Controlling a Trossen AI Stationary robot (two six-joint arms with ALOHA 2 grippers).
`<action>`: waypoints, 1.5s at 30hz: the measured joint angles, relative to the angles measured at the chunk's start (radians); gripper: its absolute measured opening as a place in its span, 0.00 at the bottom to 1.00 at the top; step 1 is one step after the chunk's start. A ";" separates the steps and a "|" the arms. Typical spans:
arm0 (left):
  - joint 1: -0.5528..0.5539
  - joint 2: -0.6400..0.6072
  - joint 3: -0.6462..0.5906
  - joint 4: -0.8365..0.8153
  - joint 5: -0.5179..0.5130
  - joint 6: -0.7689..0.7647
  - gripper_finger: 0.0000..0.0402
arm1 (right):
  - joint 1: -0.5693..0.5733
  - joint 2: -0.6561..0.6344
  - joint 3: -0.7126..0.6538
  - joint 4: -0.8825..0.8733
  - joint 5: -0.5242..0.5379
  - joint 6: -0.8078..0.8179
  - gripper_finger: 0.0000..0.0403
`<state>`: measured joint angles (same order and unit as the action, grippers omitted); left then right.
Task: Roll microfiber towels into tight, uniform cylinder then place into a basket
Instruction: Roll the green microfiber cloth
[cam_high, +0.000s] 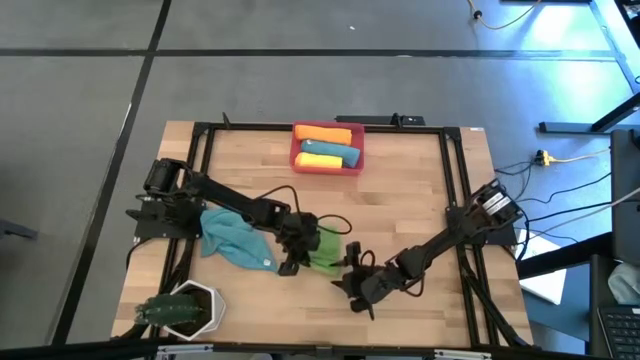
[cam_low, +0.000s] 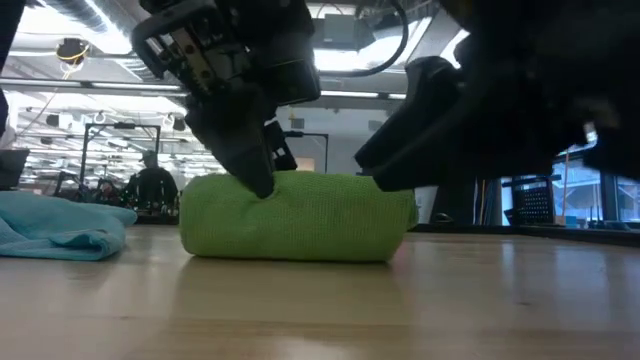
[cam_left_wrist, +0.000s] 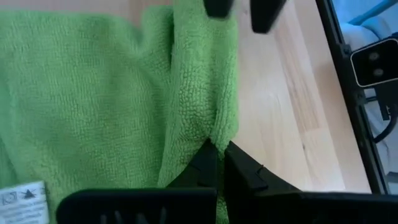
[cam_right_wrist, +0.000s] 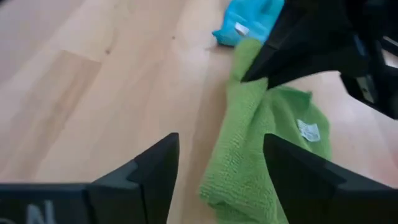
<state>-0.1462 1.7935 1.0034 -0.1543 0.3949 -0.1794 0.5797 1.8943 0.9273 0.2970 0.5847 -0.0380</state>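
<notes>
A green microfiber towel (cam_high: 326, 252), loosely rolled, lies on the wooden table near its front middle; in the low view the green roll (cam_low: 300, 220) rests on its side. My left gripper (cam_left_wrist: 217, 155) is shut, with its tips on the roll. My right gripper (cam_right_wrist: 221, 165) is open at the roll's near-right end, its fingers standing on either side of that end; whether they touch it does not show. A teal towel (cam_high: 235, 240) lies crumpled to the left. The red-pink basket (cam_high: 327, 165) at the far middle holds rolled towels. My left gripper pinches the green roll's outer fold (cam_left_wrist: 208, 134) between its fingertips. The fingers come slanting down from the table's left. The roll's top is dented in under the tips, and the roll lies along the table.
A white hexagonal pot (cam_high: 195, 305) with a plant stands at the near left corner. A black frame (cam_high: 450, 170) runs around the tabletop. Bare wood lies between the basket and the green towel.
</notes>
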 joint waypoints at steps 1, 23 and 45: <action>0.003 0.000 -0.010 0.008 0.007 -0.004 0.00 | 0.000 0.004 0.000 -0.001 0.014 -0.001 0.58; -0.024 0.000 -0.118 0.207 0.033 -0.122 0.00 | -0.018 0.184 0.143 -0.067 0.054 -0.123 0.45; -0.052 -0.017 -0.118 0.157 -0.008 -0.091 0.08 | -0.090 0.182 0.159 -0.112 -0.155 0.249 0.03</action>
<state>-0.1978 1.7764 0.8854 0.0029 0.3872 -0.2705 0.4894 2.0760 1.0863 0.1848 0.4294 0.2112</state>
